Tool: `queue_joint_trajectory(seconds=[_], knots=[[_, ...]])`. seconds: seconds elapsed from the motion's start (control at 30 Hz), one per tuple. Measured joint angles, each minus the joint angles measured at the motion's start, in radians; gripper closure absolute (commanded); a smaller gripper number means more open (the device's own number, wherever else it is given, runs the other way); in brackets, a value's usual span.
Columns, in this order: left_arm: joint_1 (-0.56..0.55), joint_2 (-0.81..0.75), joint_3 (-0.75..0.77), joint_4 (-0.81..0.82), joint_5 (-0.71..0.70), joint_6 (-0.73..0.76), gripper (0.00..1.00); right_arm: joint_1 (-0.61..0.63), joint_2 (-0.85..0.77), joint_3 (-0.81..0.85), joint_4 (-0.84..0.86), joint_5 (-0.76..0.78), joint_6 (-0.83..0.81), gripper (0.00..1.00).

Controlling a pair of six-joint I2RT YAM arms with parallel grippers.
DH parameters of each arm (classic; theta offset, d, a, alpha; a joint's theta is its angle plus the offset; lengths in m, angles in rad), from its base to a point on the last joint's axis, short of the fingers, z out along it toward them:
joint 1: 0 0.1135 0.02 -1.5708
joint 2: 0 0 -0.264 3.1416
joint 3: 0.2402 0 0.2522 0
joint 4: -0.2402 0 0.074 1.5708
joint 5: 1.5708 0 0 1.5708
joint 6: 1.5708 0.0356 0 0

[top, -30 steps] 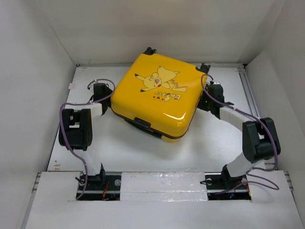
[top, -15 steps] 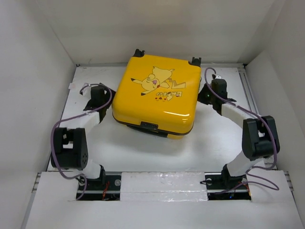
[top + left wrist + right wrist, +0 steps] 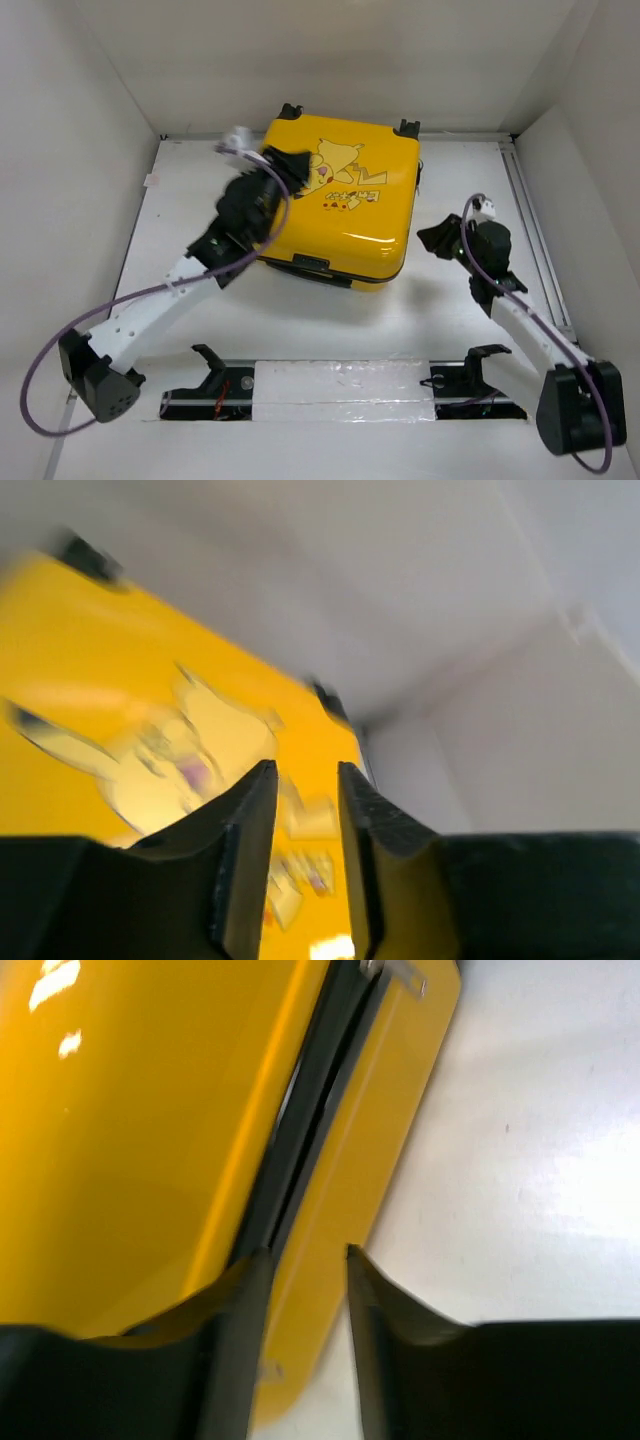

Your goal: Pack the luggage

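Right fingers are nearest: low, just beside the right flank of the luggage, not touching. They are spread with nothing between them, aimed at the dark seam between the shells. Left fingers are farther in, high over the left part of the lid, with a narrow gap and nothing held. Contact with the lid: cannot tell, wrist view blurred. Luggage lies flat and shut at the far middle of the counter, printed lid up, wheels toward the back wall. Zipped or not: cannot tell.

Risks, judged: the shell is glossy, so a press from the left fingers could skid or turn the case into the wall. An unzipped seam could let the lid pop under a side nudge. Right fingers could snag in the seam. The left arm is stretched far and its purple cable loops loose, so it could catch.

Counter is white and smooth. Plain white walls close in on three sides, with little room behind the case.
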Motion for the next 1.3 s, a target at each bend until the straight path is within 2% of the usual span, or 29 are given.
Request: queue_joint_trajectory(seconds=[0.1, 0.17, 0.23, 0.27, 0.3, 0.43, 0.53, 0.63, 0.77, 0.93, 1.17, 1.3], knots=[[-0.369, 0.016, -0.033, -0.012, -0.132, 0.099, 0.80, -0.006, -0.159, -0.114, -0.021, -0.039, -0.015, 0.69], [-0.635, 0.022, -0.116, -0.030, -0.247, 0.139, 0.82, -0.014, -0.279, -0.179, -0.032, -0.071, -0.015, 0.66], [-0.745, 0.017, -0.166, -0.055, -0.281, 0.134, 0.82, -0.020, -0.386, -0.235, -0.025, -0.104, -0.016, 0.64], [-0.788, 0.007, -0.204, -0.068, -0.301, 0.123, 0.84, -0.020, -0.435, -0.266, -0.022, -0.119, -0.016, 0.59], [-0.810, -0.013, -0.245, -0.087, -0.316, 0.092, 0.84, -0.020, -0.477, -0.295, -0.022, -0.134, -0.019, 0.59], [-0.819, -0.160, -0.434, -0.134, -0.363, -0.049, 0.84, -0.019, -0.520, -0.348, -0.026, -0.202, -0.037, 0.59], [-0.836, -0.274, -0.568, -0.149, -0.385, -0.166, 0.76, -0.019, -0.485, -0.347, -0.013, -0.243, -0.054, 0.59], [-0.845, -0.317, -0.678, -0.147, -0.386, -0.258, 0.67, -0.019, -0.415, -0.348, 0.037, -0.288, -0.061, 0.59], [-0.834, -0.271, -0.743, -0.146, -0.384, -0.338, 0.63, -0.002, -0.317, -0.348, 0.134, -0.332, -0.076, 0.57], [-0.775, -0.175, -0.753, -0.075, -0.344, -0.380, 0.61, 0.038, -0.237, -0.348, 0.256, -0.331, -0.110, 0.55], [-0.656, -0.122, -0.775, 0.089, -0.258, -0.352, 0.61, 0.049, -0.070, -0.340, 0.407, -0.325, -0.171, 0.54], [-0.628, -0.074, -0.776, 0.172, -0.219, -0.315, 0.61, 0.045, 0.027, -0.338, 0.518, -0.370, -0.194, 0.56]])
